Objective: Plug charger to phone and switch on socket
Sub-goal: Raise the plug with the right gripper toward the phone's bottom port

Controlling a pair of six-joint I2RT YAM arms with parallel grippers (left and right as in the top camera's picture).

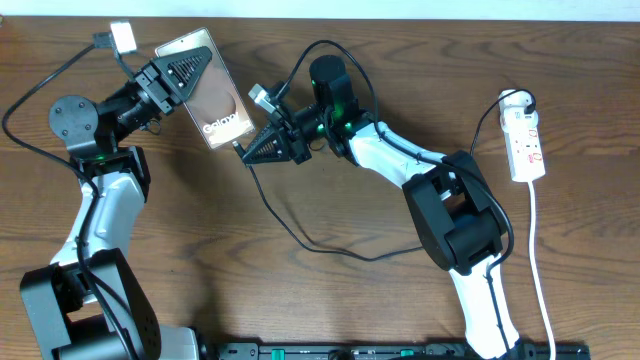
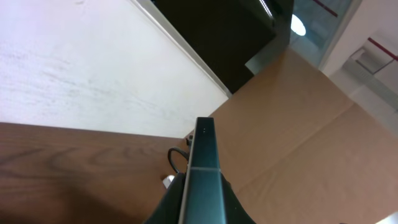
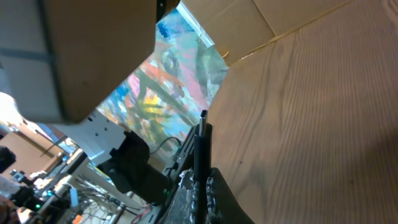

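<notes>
gripping the phone [image 1: 215, 105] by its far end, the left pincer [image 1: 188, 68] is closed across the slab. the phone is raised off the counter [image 1: 330, 300]. the phone's long axis runs diagonally, far-left to near-right, with the "galaxy" end toward the right arm. right pincer [image 1: 250, 150] is closed on the charger [image 1: 300, 238] just behind its plug tip [image 3: 202, 123]. the tip points at the phone's near short edge, just beside it, seemingly not seated. judgement: the next push goes along the phone's long axis, toward the left pincer. socket [image 1: 527, 140] lies well apart at the right, nearer the right arm.
</notes>
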